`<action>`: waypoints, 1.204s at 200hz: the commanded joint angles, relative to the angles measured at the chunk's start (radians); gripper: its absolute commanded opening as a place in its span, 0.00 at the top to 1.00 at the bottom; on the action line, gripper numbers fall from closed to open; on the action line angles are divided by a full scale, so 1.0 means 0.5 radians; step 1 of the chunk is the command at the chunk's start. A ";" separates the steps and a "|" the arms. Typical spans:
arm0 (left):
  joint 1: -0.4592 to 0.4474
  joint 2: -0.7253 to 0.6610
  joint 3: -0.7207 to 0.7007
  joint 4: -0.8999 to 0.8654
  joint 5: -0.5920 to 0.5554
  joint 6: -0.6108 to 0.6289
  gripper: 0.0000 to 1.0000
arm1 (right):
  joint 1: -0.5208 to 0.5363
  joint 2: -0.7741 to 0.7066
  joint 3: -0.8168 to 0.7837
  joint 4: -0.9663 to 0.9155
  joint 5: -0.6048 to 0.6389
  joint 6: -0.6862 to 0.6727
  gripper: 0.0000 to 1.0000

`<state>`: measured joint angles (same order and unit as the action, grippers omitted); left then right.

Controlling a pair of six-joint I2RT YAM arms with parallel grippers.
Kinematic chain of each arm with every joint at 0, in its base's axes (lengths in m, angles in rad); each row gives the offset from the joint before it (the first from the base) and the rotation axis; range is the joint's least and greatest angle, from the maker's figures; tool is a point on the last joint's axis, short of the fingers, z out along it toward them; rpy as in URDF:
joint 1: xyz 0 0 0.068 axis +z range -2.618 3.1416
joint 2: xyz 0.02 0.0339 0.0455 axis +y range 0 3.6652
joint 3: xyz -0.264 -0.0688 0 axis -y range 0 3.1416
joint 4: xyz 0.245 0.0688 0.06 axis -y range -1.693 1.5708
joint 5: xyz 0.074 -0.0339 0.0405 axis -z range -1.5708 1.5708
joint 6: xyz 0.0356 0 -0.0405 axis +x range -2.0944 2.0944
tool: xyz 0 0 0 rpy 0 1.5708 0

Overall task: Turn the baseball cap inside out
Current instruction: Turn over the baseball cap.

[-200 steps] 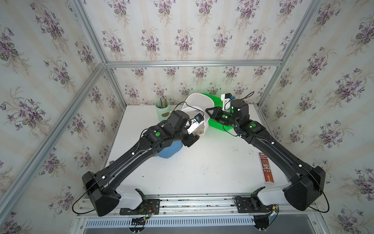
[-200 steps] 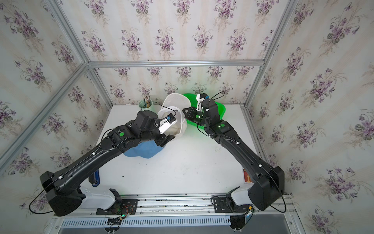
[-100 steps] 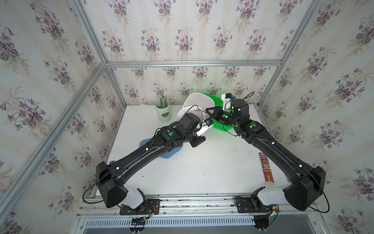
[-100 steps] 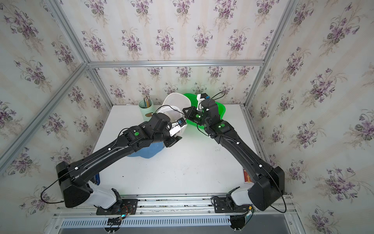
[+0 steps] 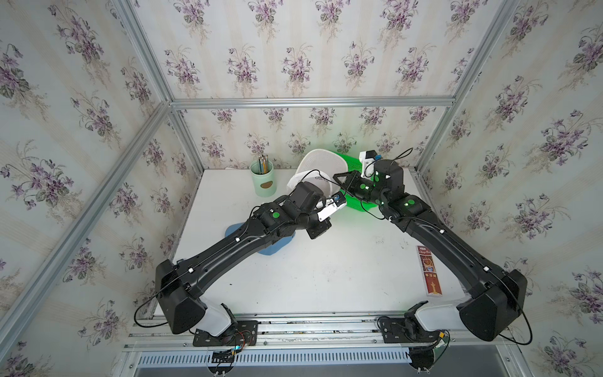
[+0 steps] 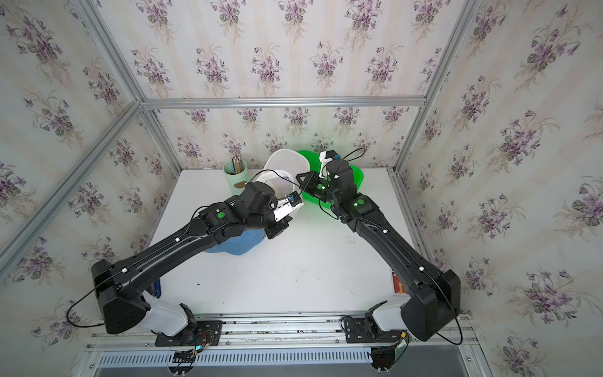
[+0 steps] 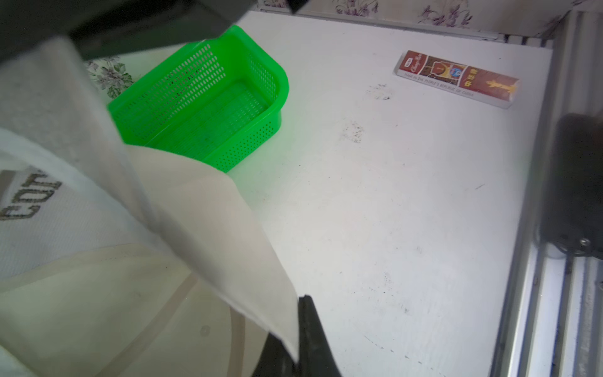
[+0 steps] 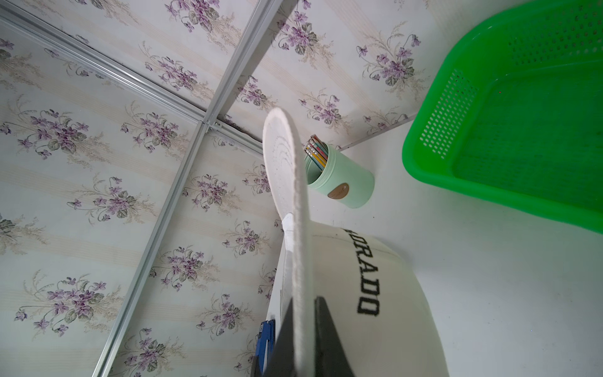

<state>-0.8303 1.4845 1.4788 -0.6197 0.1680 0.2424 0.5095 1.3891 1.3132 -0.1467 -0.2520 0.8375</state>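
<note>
- Blue fabric item (image 5: 275, 249): you find it lying on the white counter (image 5: 326, 280), mostly covered by the left arm. Its shape cannot be made out.
- Pale green cup (image 5: 263, 184): it stands upright near the back wall and holds pencils, just beside the cap.
- Left fingers (image 7: 315, 342): they are clenched on a fold of the cap's white cloth. In the left wrist view you see the cloth's edge pinched between the two dark tips.
- Baseball cap (image 5: 321, 164): it is white, with black lettering on the crown. Both arms hold it off the counter at the back, between the cup and the basket. The brim stands up above the crown. In the left wrist view you look at pale panels crossed by seam tape.
- Right fingers (image 8: 329, 339): they are clamped on the brim, one on each face. The right wrist view shows you the brim edge-on.
- Green perforated basket (image 5: 354, 204): it sits on the counter at the back right, partly hidden by the right wrist.
- Red carton (image 5: 430, 271): it lies flat near the counter's right edge, well apart from the cap.
</note>
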 commanded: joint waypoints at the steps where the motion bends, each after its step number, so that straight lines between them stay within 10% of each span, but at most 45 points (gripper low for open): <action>1: 0.047 -0.041 -0.006 0.022 0.450 -0.099 1.00 | -0.061 -0.001 -0.029 0.036 0.027 -0.003 1.00; 38: 0.220 -0.086 -0.123 0.239 0.872 -0.384 1.00 | -0.124 -0.048 -0.105 0.033 -0.037 -0.031 0.97; 86: 0.395 -0.095 -0.210 0.410 1.193 -0.631 1.00 | -0.195 -0.116 -0.101 -0.100 -0.142 -0.207 0.59; 157: 0.703 -0.089 -0.526 1.250 1.941 -1.376 1.00 | -0.369 -0.143 -0.065 -0.321 -0.411 -0.892 0.52; 200: 0.703 -0.044 -0.309 0.706 1.671 -1.180 1.00 | -0.372 -0.183 -0.190 -0.362 -0.231 -0.987 0.52; 241: 0.651 0.135 -0.284 0.834 1.468 -1.517 0.99 | -0.374 -0.244 -0.191 -0.476 0.184 -0.954 0.52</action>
<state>-0.4847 1.5173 1.3369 -0.2447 0.9585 -0.4175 0.3237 1.2846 1.2102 -0.3508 -0.2966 0.3733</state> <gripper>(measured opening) 0.078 0.481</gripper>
